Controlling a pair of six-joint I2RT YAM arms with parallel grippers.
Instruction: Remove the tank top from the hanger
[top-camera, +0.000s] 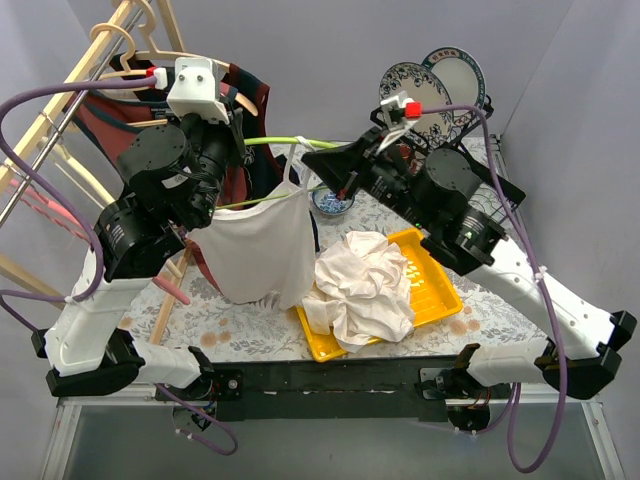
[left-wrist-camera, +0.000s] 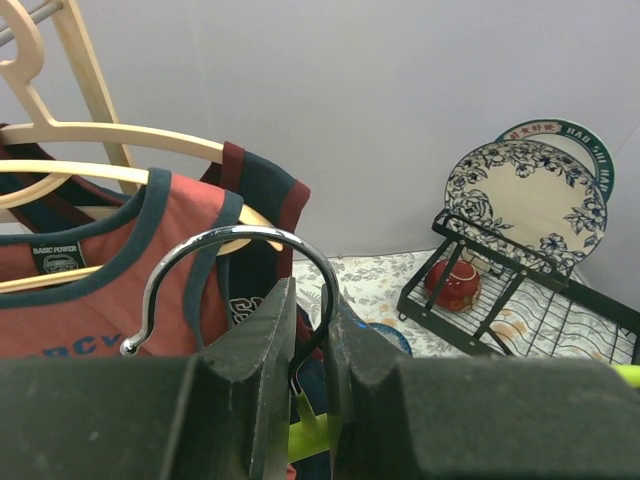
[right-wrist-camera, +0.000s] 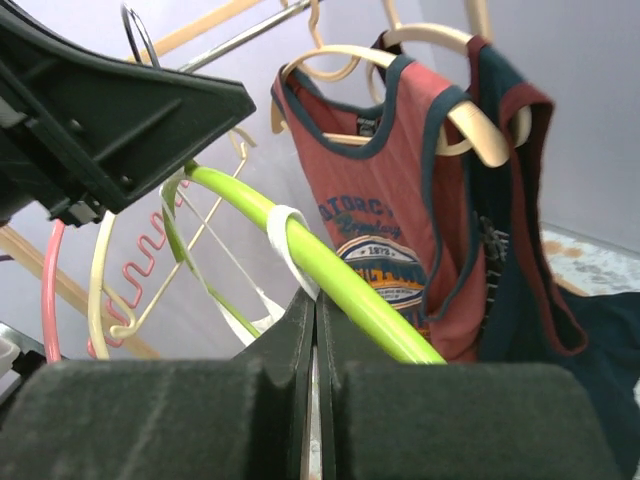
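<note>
A white tank top (top-camera: 262, 250) hangs from a lime-green hanger (top-camera: 275, 141) held above the table's middle. My left gripper (left-wrist-camera: 312, 300) is shut on the neck of the hanger's chrome hook (left-wrist-camera: 240, 238); in the top view the left gripper (top-camera: 238, 135) sits at the hanger's left end. My right gripper (right-wrist-camera: 316, 300) is shut on the tank top's white strap (right-wrist-camera: 286, 232), which loops over the green hanger bar (right-wrist-camera: 345, 290). In the top view the right gripper (top-camera: 340, 186) is just right of the strap (top-camera: 296, 165).
A yellow tray (top-camera: 440, 290) holds a crumpled white cloth (top-camera: 365, 285). A dish rack (left-wrist-camera: 520, 300) with plates (top-camera: 430, 85) and a red bowl (left-wrist-camera: 455, 285) stands at the back right. A blue bowl (top-camera: 332, 205) sits behind the tray. A rail of wooden hangers with red tank tops (right-wrist-camera: 400, 200) stands at the left.
</note>
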